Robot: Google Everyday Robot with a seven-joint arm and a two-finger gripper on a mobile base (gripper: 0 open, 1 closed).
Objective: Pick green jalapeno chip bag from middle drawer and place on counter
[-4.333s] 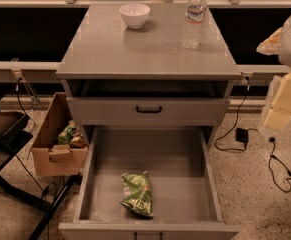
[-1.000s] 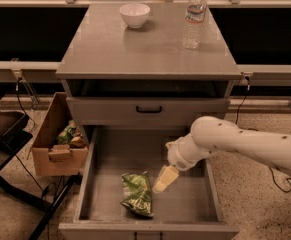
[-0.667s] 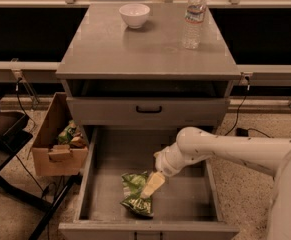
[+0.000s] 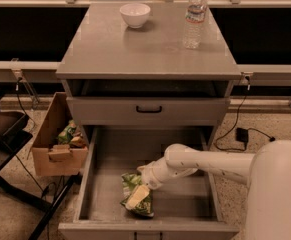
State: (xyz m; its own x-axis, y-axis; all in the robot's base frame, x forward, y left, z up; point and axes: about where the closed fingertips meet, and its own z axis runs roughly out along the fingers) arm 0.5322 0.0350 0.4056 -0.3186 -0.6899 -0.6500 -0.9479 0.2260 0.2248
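The green jalapeno chip bag (image 4: 144,210) lies crinkled on the floor of the open middle drawer (image 4: 110,184), near its front. My arm reaches in from the right, and my gripper (image 4: 138,197) is down on the bag's upper middle, with its pale fingers (image 4: 136,198) lying over the bag. The grey counter (image 4: 135,49) tops the cabinet above the drawer.
A white bowl (image 4: 135,14) and a water bottle (image 4: 195,18) stand on the counter's back part. A closed drawer front with a black handle (image 4: 149,109) sits above the open drawer. A cardboard box (image 4: 55,144) with snack bags stands on the floor at the left, next to a black chair (image 4: 5,134).
My arm came in from the right and moved left and down into the drawer. The gripper has gone from high up on the right to right on top of the bag.
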